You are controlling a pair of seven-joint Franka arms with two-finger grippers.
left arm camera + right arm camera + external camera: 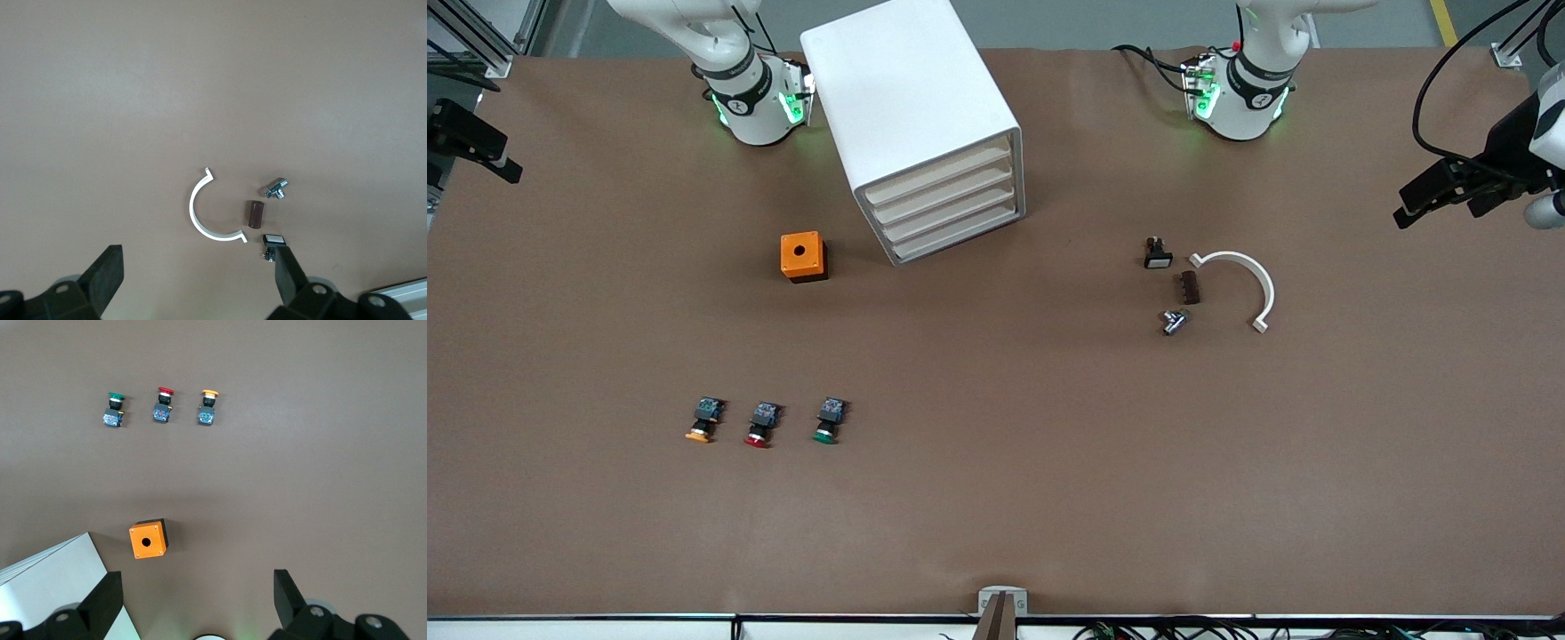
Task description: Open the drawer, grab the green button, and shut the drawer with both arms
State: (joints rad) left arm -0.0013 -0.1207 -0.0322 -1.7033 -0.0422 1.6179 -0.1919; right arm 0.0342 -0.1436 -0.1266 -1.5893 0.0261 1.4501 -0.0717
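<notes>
Two arms wait at their bases | left gripper (pixel 197 283) spread, empty, over white clip | right gripper (pixel 197 603) spread, empty, above orange box (pixel 803 256) | drawer (pixel 953 219) closed in cabinet (pixel 911 107) | button (pixel 829 420) on table, green cap, beside red-capped one (pixel 761 424)

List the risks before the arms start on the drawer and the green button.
1. The drawer sits among three look-alike shut fronts of the cabinet, so a wrong pull seems likely.
2. The button lies beside the red-capped button and the orange-capped button; the open right gripper might take or knock a neighbour.
3. The open left gripper hangs over the white clip.
</notes>
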